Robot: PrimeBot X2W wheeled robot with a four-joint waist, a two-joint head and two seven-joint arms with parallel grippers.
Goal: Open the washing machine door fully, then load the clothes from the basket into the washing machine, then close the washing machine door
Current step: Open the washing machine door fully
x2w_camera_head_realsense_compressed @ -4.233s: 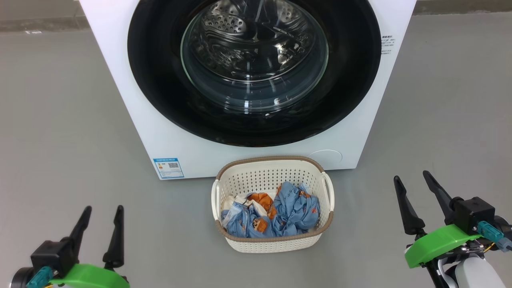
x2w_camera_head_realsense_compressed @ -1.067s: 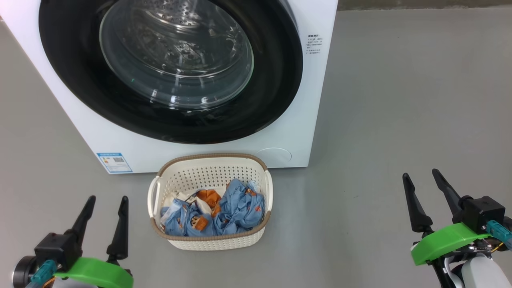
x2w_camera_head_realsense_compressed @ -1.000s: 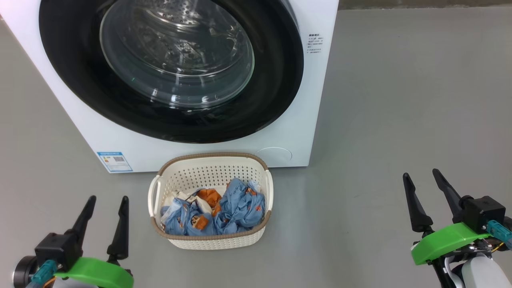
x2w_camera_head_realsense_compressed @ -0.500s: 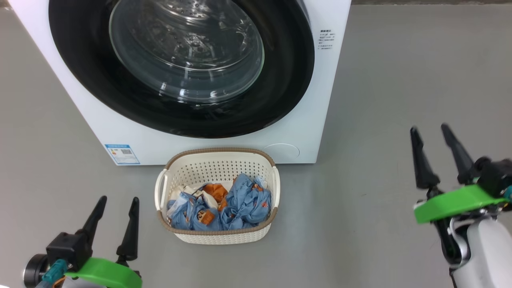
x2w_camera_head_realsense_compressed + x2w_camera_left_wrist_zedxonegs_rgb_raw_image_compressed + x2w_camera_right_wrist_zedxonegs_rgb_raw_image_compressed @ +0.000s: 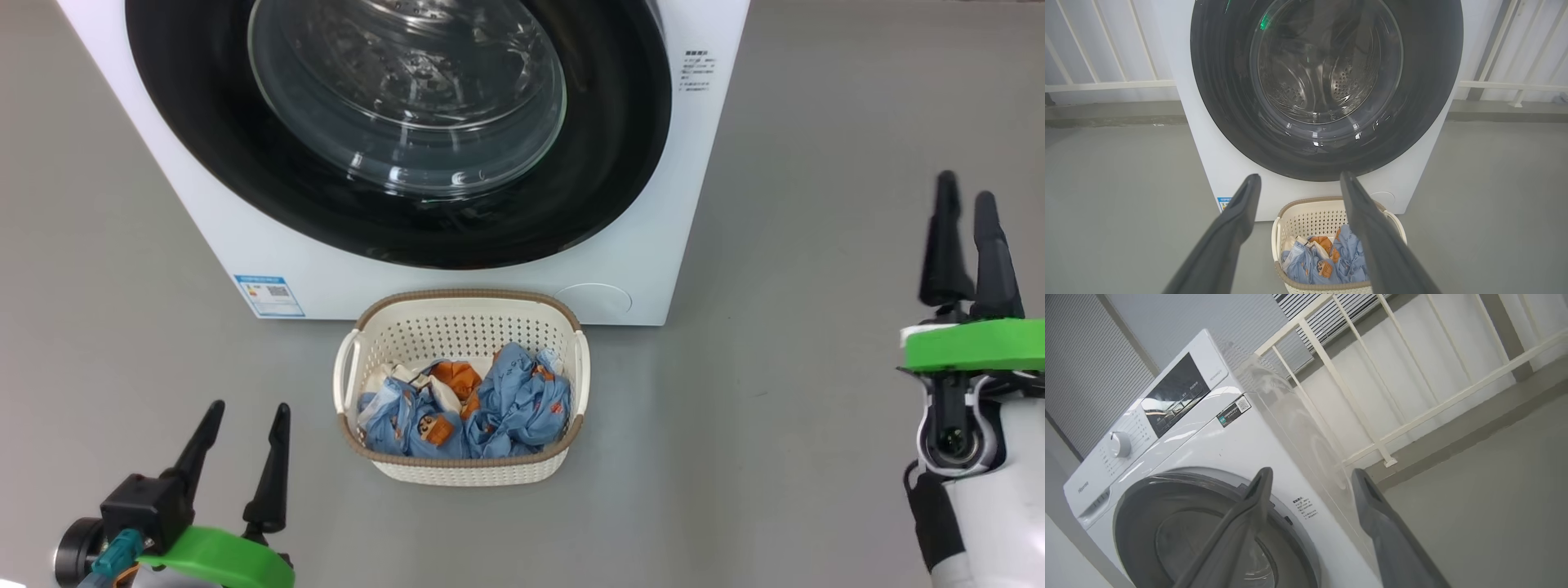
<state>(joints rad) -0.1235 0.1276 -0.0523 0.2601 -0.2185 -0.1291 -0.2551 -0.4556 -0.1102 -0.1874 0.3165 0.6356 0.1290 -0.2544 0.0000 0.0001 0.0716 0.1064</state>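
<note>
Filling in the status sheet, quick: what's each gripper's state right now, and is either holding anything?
Left gripper: open, holding nothing.
Right gripper: open, holding nothing.

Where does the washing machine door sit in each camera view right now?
Head view: washing machine door at top centre, cut by the top edge, above the basket.
Left wrist view: upper centre, beyond the left pincer, basket below it.
Right wrist view: lower left, partly behind the right pincer.
Shared landmark: the washing machine's white front.
</note>
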